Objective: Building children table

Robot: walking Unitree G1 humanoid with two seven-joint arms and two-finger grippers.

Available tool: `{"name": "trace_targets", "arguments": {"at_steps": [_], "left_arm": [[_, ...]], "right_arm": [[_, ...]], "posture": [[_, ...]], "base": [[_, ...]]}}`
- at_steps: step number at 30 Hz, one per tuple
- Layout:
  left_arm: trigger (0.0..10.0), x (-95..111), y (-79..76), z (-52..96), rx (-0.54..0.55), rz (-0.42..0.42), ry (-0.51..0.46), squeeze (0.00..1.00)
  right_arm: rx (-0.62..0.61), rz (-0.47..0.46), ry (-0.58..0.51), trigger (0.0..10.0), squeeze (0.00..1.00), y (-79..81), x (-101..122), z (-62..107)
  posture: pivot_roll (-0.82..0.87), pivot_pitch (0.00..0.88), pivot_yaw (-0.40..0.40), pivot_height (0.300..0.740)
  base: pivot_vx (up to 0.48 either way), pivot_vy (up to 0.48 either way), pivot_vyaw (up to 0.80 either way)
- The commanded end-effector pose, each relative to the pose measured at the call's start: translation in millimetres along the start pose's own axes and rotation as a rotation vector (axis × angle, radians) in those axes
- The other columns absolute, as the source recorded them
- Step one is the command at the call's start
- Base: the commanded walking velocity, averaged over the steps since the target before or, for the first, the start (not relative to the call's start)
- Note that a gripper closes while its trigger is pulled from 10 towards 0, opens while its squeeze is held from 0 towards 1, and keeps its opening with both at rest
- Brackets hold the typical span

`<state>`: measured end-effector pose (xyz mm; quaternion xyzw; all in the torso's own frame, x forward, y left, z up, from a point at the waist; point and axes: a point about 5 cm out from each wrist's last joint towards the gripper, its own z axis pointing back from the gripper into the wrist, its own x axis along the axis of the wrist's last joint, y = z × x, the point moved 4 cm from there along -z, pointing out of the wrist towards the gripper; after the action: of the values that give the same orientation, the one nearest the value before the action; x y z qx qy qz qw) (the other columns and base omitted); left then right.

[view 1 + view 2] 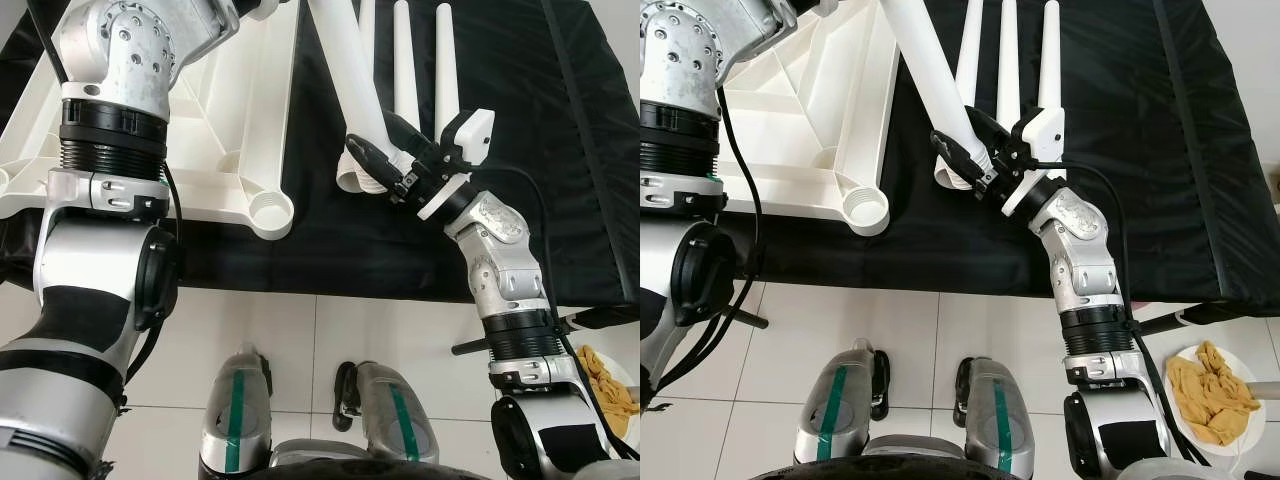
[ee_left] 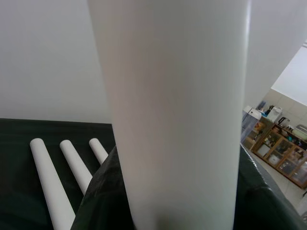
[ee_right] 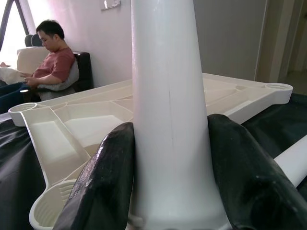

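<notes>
You are clamping the right gripper point(image 1: 962, 158) on the flared threaded end of a white table leg point(image 1: 925, 60), its black fingers point(image 3: 103, 177) pressing both sides just above the black cloth point(image 1: 1120, 150). No writing is readable anywhere. You cannot tell the left gripper's state; its wrist view is looking along the same leg. The upturned white tabletop point(image 1: 215, 150) is lying beside it, its corner socket point(image 1: 866, 212) open nearby. Three more legs point(image 1: 1008, 60) are lying parallel beyond. A person point(image 3: 45, 57) is sitting on a sofa; a plate point(image 1: 1212, 398) is sitting on the floor.
</notes>
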<state>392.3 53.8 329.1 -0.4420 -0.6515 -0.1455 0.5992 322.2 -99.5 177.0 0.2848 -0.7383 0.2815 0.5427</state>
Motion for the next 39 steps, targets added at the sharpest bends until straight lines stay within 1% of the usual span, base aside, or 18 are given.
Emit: {"name": "trace_targets", "arguments": {"at_steps": [1, 7, 8, 9, 10, 13, 14, 16, 19, 22, 23, 25, 26, 28, 33, 34, 38, 39], "left_arm": [[10.0, 7, -21.2, 1.0, -0.21, -0.076, 0.002, 0.0], [10.0, 5, -20.2, -0.6, -0.193, -0.118, 0.022, 0.0], [10.0, 4, -20.8, -1.1, -0.192, -0.127, 0.024, 0.0], [10.0, 4, -20.8, -1.1, -0.192, -0.127, 0.024, 0.0], [10.0, 3, -22.0, -1.6, -0.193, -0.135, 0.029, 0.0], [10.0, 2, -23.7, -2.0, -0.198, -0.142, 0.031, 0.0], [10.0, 0, -26.3, -2.6, -0.204, -0.161, 0.035, 0.0], [10.0, -1, -28.8, -3.1, -0.211, -0.174, 0.036, 0.0], [10.0, -1, -31.1, -3.3, -0.218, -0.183, 0.038, 0.0], [10.0, -3, -36.0, -4.7, -0.233, -0.195, 0.04, 0.0], [10.0, -4, -38.8, -5.5, -0.243, -0.203, 0.042, 0.0], [10.0, -4, -38.8, -5.5, -0.243, -0.203, 0.042, 0.0], [10.0, -6, -42.3, -6.6, -0.254, -0.219, 0.046, 0.0], [10.0, -8, -49.7, -8.3, -0.28, -0.255, 0.051, 0.0], [10.0, -10, -53.2, -9.1, -0.291, -0.274, 0.055, 0.0], [10.0, -13, -55.7, -10.3, -0.297, -0.296, 0.068, 0.0], [10.0, -17, -59.9, -12.0, -0.309, -0.325, 0.083, 0.0], [10.0, -19, -62.7, -12.3, -0.317, -0.338, 0.088, 0.0]], "right_arm": [[-0.031, 0.019, 0.019, 10.0, 0.0, -8.7, 1, 1.2], [-0.072, 0.02, 0.045, 10.0, 0.0, -17.6, -1, -1.0], [-0.076, 0.02, 0.047, 10.0, 0.61, -19.9, 0, -2.3], [-0.076, 0.02, 0.047, 10.0, 0.61, -19.9, 0, -2.3], [-0.071, 0.014, 0.04, 10.0, 1.0, -21.1, 2, -3.8], [-0.057, 0.013, 0.027, 10.0, 1.0, -21.1, 5, -5.1], [-0.036, 0.008, 0.005, 10.0, 1.0, -20.8, 10, -6.9], [-0.028, 0.012, -0.002, 10.0, 1.0, -21.1, 13, -8.5], [-0.027, 0.017, -0.003, 10.0, 1.0, -21.6, 15, -10.1], [-0.039, 0.035, 0.014, 10.0, 1.0, -22.3, 15, -15.5], [-0.041, 0.036, 0.03, 10.0, 0.53, -22.4, 14, -19.2], [-0.041, 0.036, 0.03, 10.0, 0.53, -22.4, 14, -19.2], [-0.036, 0.035, 0.049, 10.0, 0.0, -22.1, 14, -23.5], [-0.015, 0.042, 0.101, 10.0, 0.0, -21.7, 15, -31.2], [-0.003, 0.059, 0.119, 10.0, 0.0, -21.9, 16, -34.4], [0.019, 0.071, 0.136, 10.0, 0.0, -21.5, 18, -37.5], [0.057, 0.094, 0.168, 10.0, 0.0, -20.8, 22, -43.6], [0.071, 0.105, 0.183, 10.0, 0.0, -20.8, 26, -47.7]], "posture": [[0.04, 0.0, 0.003, 0.74], [0.04, 0.0, 0.0, 0.74], [0.04, 0.004, -0.002, 0.74], [0.04, 0.004, -0.002, 0.74], [0.04, 0.005, -0.003, 0.74], [0.04, 0.006, -0.006, 0.74], [0.05, 0.007, -0.007, 0.74], [0.05, 0.009, -0.009, 0.74], [0.05, 0.009, -0.009, 0.74], [0.05, 0.008, -0.008, 0.74], [0.04, 0.007, -0.008, 0.74], [0.04, 0.007, -0.008, 0.74], [0.04, 0.006, -0.005, 0.74], [0.04, 0.005, -0.004, 0.74], [0.04, 0.004, -0.002, 0.74], [0.04, 0.004, -0.004, 0.74], [0.04, 0.006, -0.006, 0.74], [0.04, 0.006, -0.008, 0.74]], "base": [[0.0, 0.0, 0.0], [0.0, 0.0, 0.0], [0.0, 0.0, 0.0], [0.0, 0.0, 0.0], [0.0, 0.0, 0.0], [0.0, 0.0, 0.0], [0.0, 0.0, 0.0], [0.0, 0.0, 0.0], [0.0, 0.0, 0.0], [0.0, 0.0, 0.0], [0.0, 0.0, 0.0], [0.0, 0.0, 0.0], [0.0, 0.0, 0.0], [0.0, 0.0, 0.0], [0.0, 0.0, 0.0], [0.0, 0.0, 0.0], [0.0, 0.0, 0.0], [0.0, 0.0, 0.0]]}}
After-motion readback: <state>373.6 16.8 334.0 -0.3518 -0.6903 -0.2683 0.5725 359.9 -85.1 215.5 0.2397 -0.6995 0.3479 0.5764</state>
